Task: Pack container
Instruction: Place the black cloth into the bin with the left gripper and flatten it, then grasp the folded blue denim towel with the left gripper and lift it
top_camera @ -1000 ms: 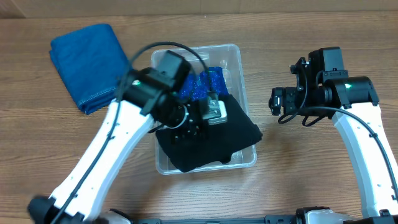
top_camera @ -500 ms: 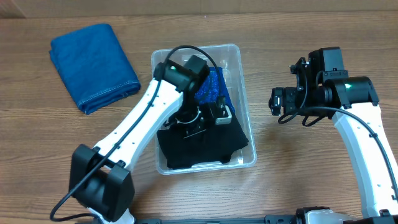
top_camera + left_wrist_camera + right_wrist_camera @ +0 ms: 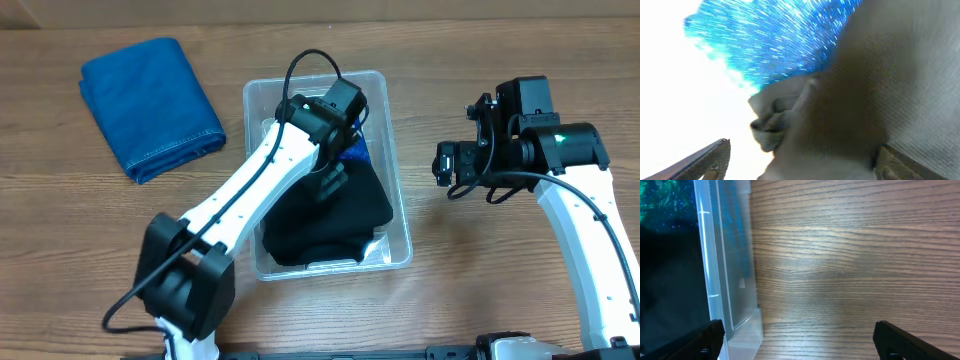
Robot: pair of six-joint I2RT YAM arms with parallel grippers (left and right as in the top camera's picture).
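Observation:
The clear container [image 3: 262,100] stands mid-table and holds a black cloth [image 3: 330,225] with a sparkly blue cloth [image 3: 355,152] behind it. My left gripper [image 3: 330,180] reaches down into the container over the black cloth. In the left wrist view the left gripper [image 3: 802,150] is open, its fingers wide apart, with a loose fold of the dark cloth [image 3: 860,90] lying between them and the blue cloth [image 3: 775,35] beyond. My right gripper [image 3: 445,165] hovers open over bare wood right of the container [image 3: 735,280], with nothing between its fingers [image 3: 710,335].
A folded blue towel [image 3: 150,105] lies on the wooden table at the far left. The left arm's cable [image 3: 310,65] loops over the container's far end. Bare wood [image 3: 850,265] lies under the right gripper.
The left gripper has opened and let go of the black cloth, which has settled lower into the container. The left arm has swung toward the far side of the table. The right arm has not moved.

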